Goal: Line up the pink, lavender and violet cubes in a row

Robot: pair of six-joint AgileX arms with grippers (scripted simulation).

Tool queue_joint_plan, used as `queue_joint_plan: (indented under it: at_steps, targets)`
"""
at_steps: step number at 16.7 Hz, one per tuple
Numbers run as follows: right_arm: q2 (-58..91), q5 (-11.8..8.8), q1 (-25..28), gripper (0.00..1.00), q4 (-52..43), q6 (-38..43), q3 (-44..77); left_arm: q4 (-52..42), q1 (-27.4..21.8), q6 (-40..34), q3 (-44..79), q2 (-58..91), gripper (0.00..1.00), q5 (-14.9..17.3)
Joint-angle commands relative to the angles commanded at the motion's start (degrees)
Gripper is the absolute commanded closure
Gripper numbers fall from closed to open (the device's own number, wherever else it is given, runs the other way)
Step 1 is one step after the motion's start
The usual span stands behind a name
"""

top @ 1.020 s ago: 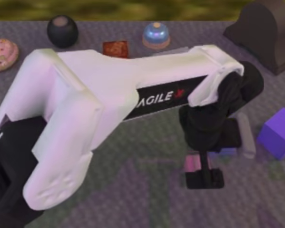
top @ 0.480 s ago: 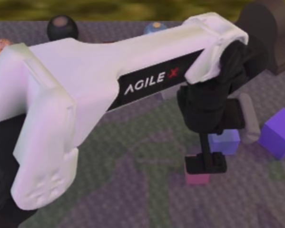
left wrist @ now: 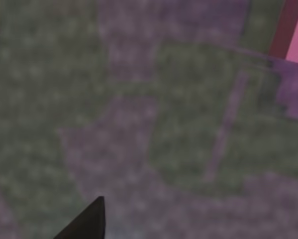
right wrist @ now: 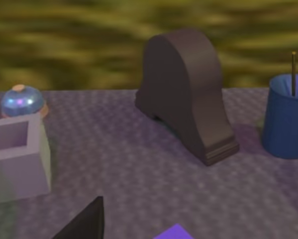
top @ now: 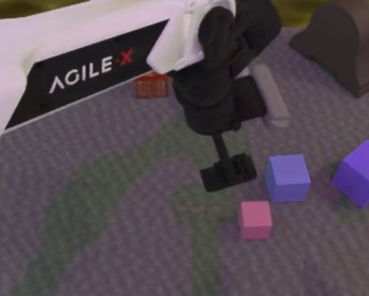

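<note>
The left arm (top: 110, 55) reaches across the worktop (top: 110, 234), its gripper (top: 228, 174) raised beside the pink cube (top: 255, 219), empty; jaws' width unclear.

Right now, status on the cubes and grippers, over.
Left gripper clear of the pink cube, holding nothing. Pink sits on the table near the lavender cube; violet cube apart on the right. Right arm out of top view. Nothing blocking.

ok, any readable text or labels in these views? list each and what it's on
"AGILE X": white letters with a red X, on the black panel along the left arm, top view.
Patterned red-orange cube: surface pattern only, nothing readable.
Pink cube, lavender cube, violet cube: plain, no markings.
Both wrist views: no text.
</note>
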Motion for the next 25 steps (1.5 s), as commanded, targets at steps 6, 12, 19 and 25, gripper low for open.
queue_joint_plan:
  at_steps: [6, 12, 19, 25]
  targets:
    - [31.4, -0.08, 6.66, 0.0, -16.73, 5.31, 23.37, 17.3, 14.93, -9.56, -30.03, -34.66, 0.0, -0.6]
    - [66.82, -0.18, 13.69, 0.0, -35.51, 11.24, 47.8, 37.27, 30.46, -19.91, -65.53, -73.41, 0.0, -0.61]
    - [94.62, -0.05, 19.85, 0.0, -50.95, 16.41, 70.59, 57.12, 42.74, -28.7, -94.42, -105.97, 0.0, -0.08]
    - [102.85, 0.14, 21.74, 0.0, -55.22, 17.99, 78.06, 64.53, 46.38, -31.67, -102.35, -116.37, 0.0, 0.31]
